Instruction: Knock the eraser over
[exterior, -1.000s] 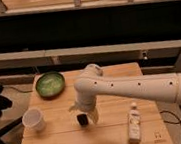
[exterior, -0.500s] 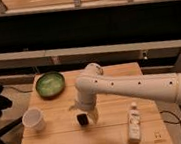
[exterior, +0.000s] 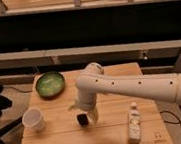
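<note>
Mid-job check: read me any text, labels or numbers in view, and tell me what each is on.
No text can be read.
Bottle lying on the table: its label is too blurred to read.
Small dark mark near the table's front right corner: too small to read.
Gripper, open at the eraser: no lettering shows on either.

**Warm Overhead Light, Soft Picture**

Light fell from above onto the wooden table (exterior: 53, 142), warm and fairly even, while the wall band behind it lay dark. The whole view was soft and grainy. The gripper (exterior: 84, 112), low over the table's middle, blurred into the dark eraser (exterior: 83, 119). The white arm (exterior: 136, 85) caught mild glare.
</note>
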Available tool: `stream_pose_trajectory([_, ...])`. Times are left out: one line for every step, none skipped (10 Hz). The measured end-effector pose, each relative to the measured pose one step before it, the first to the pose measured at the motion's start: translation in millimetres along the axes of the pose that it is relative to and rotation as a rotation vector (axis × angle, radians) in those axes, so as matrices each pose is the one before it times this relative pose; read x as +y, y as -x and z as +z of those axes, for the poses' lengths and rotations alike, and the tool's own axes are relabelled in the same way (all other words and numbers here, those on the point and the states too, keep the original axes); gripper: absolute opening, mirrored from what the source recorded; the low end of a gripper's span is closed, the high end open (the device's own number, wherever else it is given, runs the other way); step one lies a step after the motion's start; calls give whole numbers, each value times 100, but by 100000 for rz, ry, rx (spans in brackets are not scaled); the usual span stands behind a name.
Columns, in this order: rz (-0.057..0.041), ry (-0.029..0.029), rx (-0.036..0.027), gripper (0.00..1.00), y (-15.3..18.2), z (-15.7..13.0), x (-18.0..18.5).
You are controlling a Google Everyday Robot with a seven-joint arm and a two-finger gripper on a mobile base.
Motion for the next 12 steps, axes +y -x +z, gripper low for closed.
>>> stream_pose_trajectory([37,-86,-243,76,4,0,-12])
stream_pose_trajectory([-53,-70,-266,68,-9,-32,-39])
stream_pose_trajectory([-7,-30,-317,61,-13,8,-5])
stream_pose_trajectory([-42,-72,-306,59,-17,12,-23])
stream_pose_trajectory([112,-222,-609,62,-1,-32,-28])
stream_pose_trajectory([-136,278,-93,64,9,-24,80])
stream_pose_trajectory([-66,63,-435,60,-20,18,57])
stream_pose_trajectory([52,63,-83,52,-6,49,30])
stream_pose_trajectory([440,20,224,42,-227,-28,174])
stream_pose_trajectory([620,79,150,30,-359,-71,327])
stream_pose_trajectory([289,313,-76,22,-76,-78,146])
stream_pose_trajectory([-51,156,-275,11,39,51,-53])
